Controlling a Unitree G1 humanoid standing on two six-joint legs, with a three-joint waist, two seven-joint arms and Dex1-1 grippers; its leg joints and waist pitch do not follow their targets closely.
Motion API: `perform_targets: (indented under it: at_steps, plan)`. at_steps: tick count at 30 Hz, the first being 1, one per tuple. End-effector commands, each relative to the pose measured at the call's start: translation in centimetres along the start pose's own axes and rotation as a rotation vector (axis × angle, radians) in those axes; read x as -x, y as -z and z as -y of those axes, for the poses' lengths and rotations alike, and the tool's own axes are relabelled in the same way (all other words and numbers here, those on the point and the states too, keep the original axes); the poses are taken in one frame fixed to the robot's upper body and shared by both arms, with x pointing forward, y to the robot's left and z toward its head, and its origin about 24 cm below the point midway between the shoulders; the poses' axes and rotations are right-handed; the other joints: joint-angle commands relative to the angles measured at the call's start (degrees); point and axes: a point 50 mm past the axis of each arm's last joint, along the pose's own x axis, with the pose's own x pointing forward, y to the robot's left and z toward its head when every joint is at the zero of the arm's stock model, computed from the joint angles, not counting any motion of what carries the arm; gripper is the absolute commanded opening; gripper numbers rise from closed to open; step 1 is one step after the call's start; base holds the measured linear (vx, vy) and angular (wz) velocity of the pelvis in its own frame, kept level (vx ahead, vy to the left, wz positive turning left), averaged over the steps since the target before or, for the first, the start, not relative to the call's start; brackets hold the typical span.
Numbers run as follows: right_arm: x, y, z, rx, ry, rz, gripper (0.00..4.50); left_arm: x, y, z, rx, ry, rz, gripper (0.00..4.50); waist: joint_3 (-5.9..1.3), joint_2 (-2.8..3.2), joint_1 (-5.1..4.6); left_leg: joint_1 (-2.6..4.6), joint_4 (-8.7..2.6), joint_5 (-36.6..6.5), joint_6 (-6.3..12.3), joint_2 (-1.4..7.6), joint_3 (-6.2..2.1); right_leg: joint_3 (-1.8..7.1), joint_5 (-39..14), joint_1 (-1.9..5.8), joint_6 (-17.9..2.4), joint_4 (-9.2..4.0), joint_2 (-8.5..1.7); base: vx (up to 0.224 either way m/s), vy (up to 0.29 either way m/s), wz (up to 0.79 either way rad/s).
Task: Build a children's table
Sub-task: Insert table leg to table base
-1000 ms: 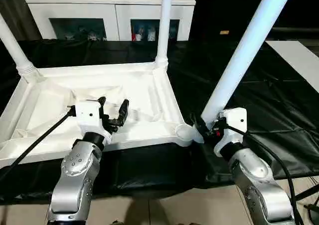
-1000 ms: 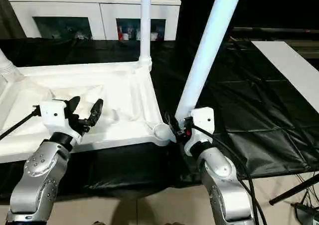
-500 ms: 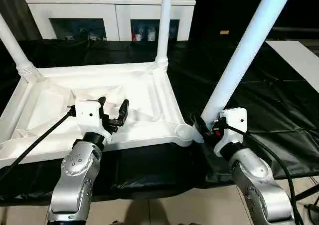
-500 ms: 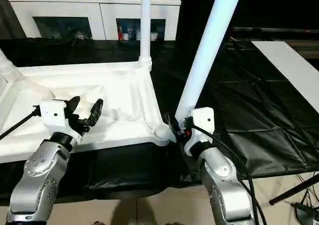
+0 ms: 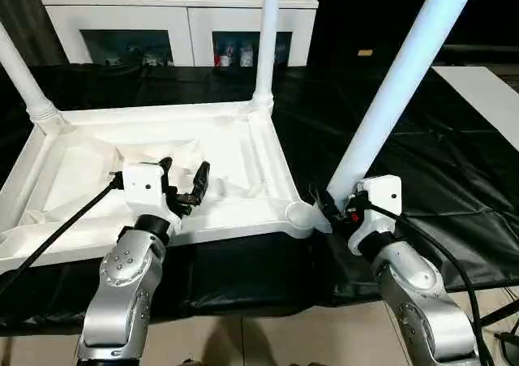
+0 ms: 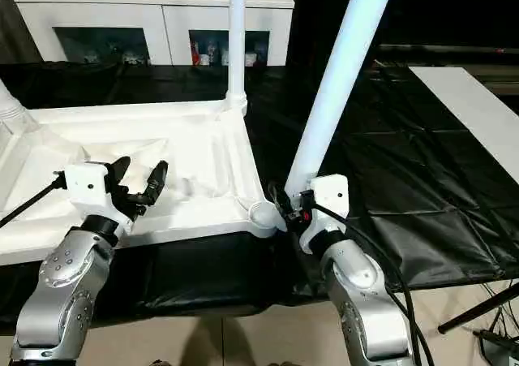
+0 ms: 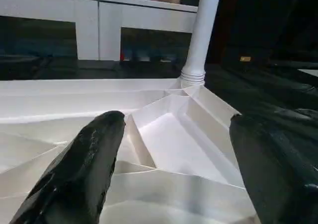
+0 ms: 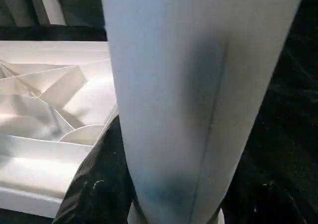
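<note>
The top (image 5: 162,167) lies underside up on the black cloth (image 5: 422,147), with two legs (image 5: 266,37) standing in its far corner sockets. The step in hand is fitting a third leg (image 5: 389,90): the right gripper (image 5: 334,206) clamps its lower end, tilted, just beside the empty near socket (image 5: 301,214). Next, I judge, the leg's foot must be centred over that socket, straightened and pressed in. The left gripper (image 5: 185,186) hovers over the top, jaws wide and empty.

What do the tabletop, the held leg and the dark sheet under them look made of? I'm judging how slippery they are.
Tabletop: apparently moulded white plastic, smooth, ribbed underside. Held leg: likely the same plastic, satin sheen. Dark sheet: thin, glossy black film, creased; probably plastic.
</note>
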Motion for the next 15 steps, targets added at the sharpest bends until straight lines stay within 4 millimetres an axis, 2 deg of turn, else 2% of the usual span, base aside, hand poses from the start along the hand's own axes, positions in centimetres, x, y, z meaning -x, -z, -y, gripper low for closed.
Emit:
perform_targets:
  at_steps: [1,15]
  plan:
    - [-0.01,0.51,0.20,0.004,0.007,-0.033,1.86,0.16,-0.10,0.07,-0.013,0.005,0.005,3.81,-2.86,0.28,0.08,0.24,-4.59,-21.56,-0.16,1.81,-0.86,2.91,-22.39,1.82,-3.86,-5.27,-2.72,0.000,0.000,0.00]
    - [-0.01,0.51,0.20,0.004,0.007,-0.033,1.86,0.16,-0.10,0.07,-0.013,0.005,0.005,3.81,-2.86,0.27,0.09,0.28,-4.59,-21.71,-0.16,1.81,-0.87,2.91,-22.67,1.81,-3.74,-5.31,-2.73,0.000,0.000,0.00]
